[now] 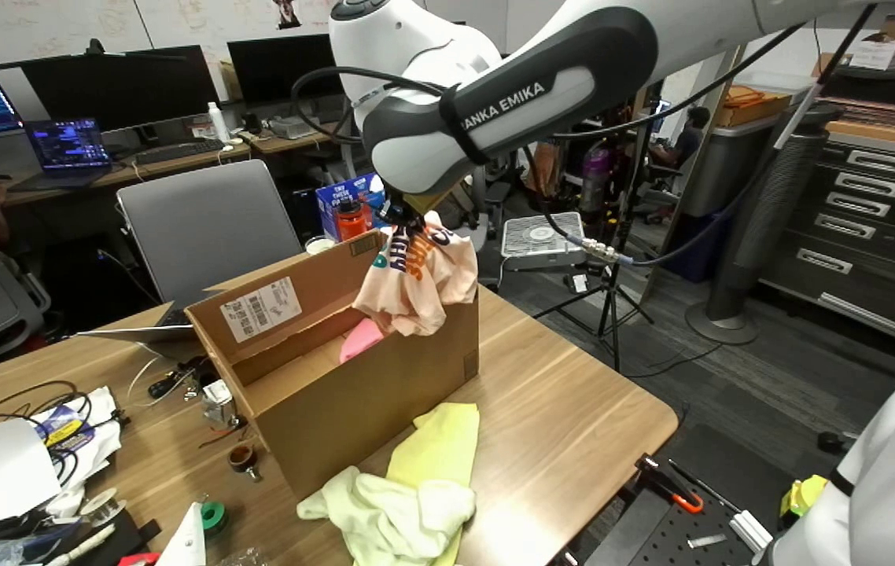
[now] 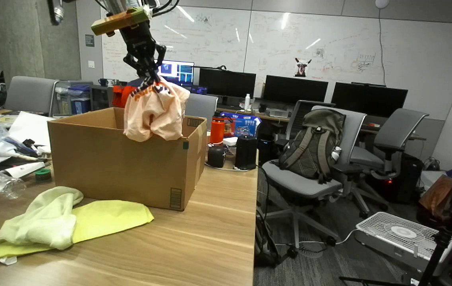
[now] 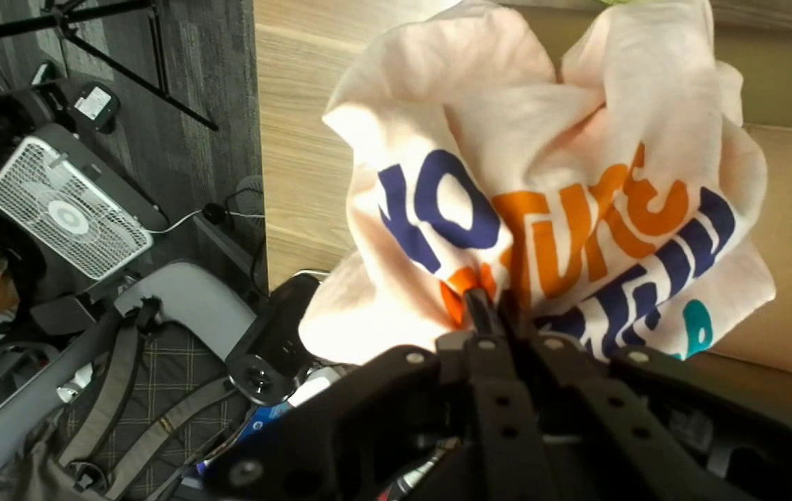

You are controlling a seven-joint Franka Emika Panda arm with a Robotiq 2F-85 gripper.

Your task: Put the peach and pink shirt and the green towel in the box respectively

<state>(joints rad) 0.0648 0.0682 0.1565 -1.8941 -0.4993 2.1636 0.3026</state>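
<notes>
Peach shirt [image 1: 428, 292], soft fabric with navy, orange and teal lettering: bunched near the centre of an exterior view; you have its top pinched in the black two-fingered gripper [image 3: 494, 305]; lower folds hide part of the near rim of the large brown cardboard box [image 1: 353, 417], contact unclear. Pink fabric piece [image 1: 360, 340]: inside that box, partly hidden from you. Pale lime-green towel [image 1: 388, 511]: crumpled, lower centre of the frame, lying partly over a bright yellow cloth [image 1: 443, 440], on your wood-grain worktop [image 1: 565, 393].
</notes>
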